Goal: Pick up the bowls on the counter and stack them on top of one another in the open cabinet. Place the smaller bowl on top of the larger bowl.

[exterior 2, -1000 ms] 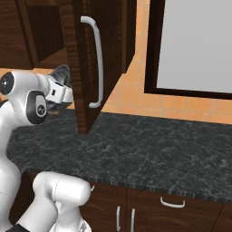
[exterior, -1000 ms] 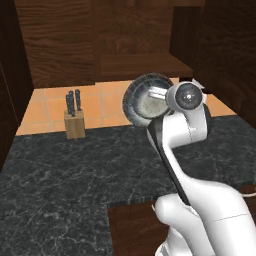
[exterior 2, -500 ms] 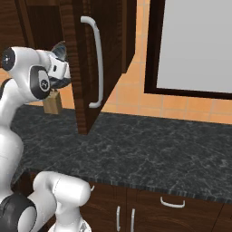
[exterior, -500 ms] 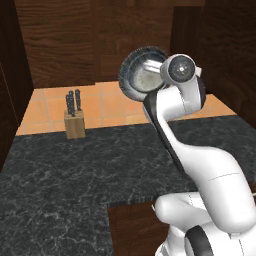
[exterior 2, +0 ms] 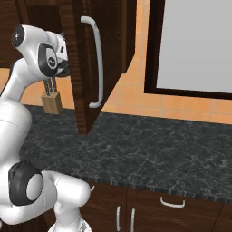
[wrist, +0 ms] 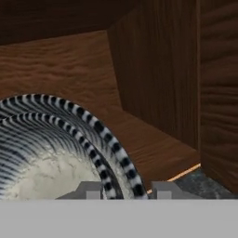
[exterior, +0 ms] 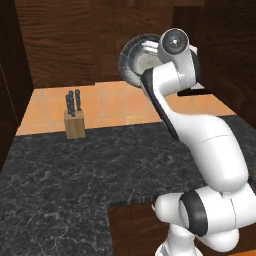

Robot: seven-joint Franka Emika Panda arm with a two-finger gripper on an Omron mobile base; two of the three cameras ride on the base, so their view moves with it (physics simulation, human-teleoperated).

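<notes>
A grey bowl [exterior: 134,59] with a dark ribbed outside hangs tilted on edge at the mouth of the open cabinet [exterior: 70,45]. My gripper [exterior: 150,50] is shut on its rim. In the hand view the ribbed rim [wrist: 100,128] runs down between my fingertips [wrist: 90,189], above the pale speckled inside [wrist: 46,176]. My gripper [wrist: 123,190] faces the cabinet's wooden shelf [wrist: 144,139] and its side wall [wrist: 158,74]. Two striped bands curve one inside the other, and I cannot tell whether they belong to one bowl or two. The counter [exterior: 60,170] lies below.
A wooden knife block [exterior: 74,120] stands at the back of the counter against the orange tiled wall. The open cabinet door [exterior 2: 84,77] with its white handle [exterior 2: 97,63] juts out to the right of the arm. A window panel [exterior 2: 195,45] sits on the far right.
The arm has lifted the bowl from just above counter height up to the cabinet opening. The bowl stays gripped by its rim.
</notes>
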